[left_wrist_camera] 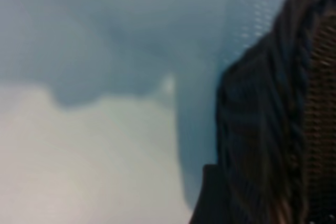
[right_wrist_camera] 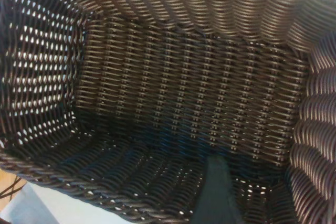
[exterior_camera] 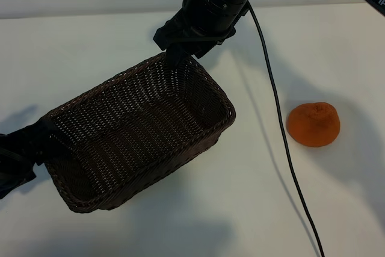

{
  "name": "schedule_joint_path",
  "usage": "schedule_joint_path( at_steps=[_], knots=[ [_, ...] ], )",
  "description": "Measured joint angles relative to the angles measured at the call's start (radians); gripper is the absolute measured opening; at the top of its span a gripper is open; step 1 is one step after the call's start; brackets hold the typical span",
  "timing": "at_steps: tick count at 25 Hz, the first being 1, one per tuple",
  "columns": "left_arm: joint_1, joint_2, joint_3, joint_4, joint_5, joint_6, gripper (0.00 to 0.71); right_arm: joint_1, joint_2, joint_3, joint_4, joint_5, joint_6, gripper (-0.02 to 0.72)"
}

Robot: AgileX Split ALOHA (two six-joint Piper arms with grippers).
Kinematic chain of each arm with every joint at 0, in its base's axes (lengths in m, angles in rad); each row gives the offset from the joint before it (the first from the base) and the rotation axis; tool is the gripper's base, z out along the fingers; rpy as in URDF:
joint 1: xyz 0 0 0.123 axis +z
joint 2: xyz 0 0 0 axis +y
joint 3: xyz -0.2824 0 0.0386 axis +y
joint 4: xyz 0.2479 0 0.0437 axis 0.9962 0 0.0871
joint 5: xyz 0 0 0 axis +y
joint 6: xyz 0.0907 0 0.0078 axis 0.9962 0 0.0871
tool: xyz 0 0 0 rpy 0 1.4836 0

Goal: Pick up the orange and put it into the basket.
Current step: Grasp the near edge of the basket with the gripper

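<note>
Wicker fills the middle of the exterior view: the basket (exterior_camera: 138, 130) sits tilted on the white table (exterior_camera: 240, 209), empty, its far corner under the right gripper (exterior_camera: 179, 58). That gripper has a finger down over the far rim, jaws set fairly wide on the wall, apparently pinching it. At the near left end the left gripper (exterior_camera: 27, 148) meets the basket's short end; it looks to be clamped on the rim, though the contact is dim. The orange (exterior_camera: 313, 124) lies well to the right of the basket, alone on the table, touched by nothing, with a black cable (exterior_camera: 283, 142) running between the two.

From the left wrist, only the braided rim (left_wrist_camera: 294, 103) shows close up against the pale table; the fingers cannot be made out.

From the right wrist, the basket floor (right_wrist_camera: 194, 98) lies bare, with one dark finger (right_wrist_camera: 218, 192) inside the wall.

Judging by its bumpy, dull skin, the orange should be firm, light and grippy, not fragile. A hold across its widest girth from above would suit, as its flattened shape may roll.
</note>
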Motion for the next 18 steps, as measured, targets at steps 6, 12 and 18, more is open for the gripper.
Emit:
schedule_joint_path(
  at_steps=[6,12,18],
  knots=[
    [0.000,0.001,0.000,-0.015,0.014,0.026,0.588,0.000,0.000,0.000,0.001,0.000,0.000,0.519],
    [0.000,0.002,0.000,0.015,0.041,0.022,0.588,0.000,0.000,0.000,0.003,0.000,0.000,0.519],
    [0.000,0.071,0.000,0.061,0.005,-0.020,0.588,0.000,0.000,0.000,0.004,0.000,0.000,0.520]
  ],
)
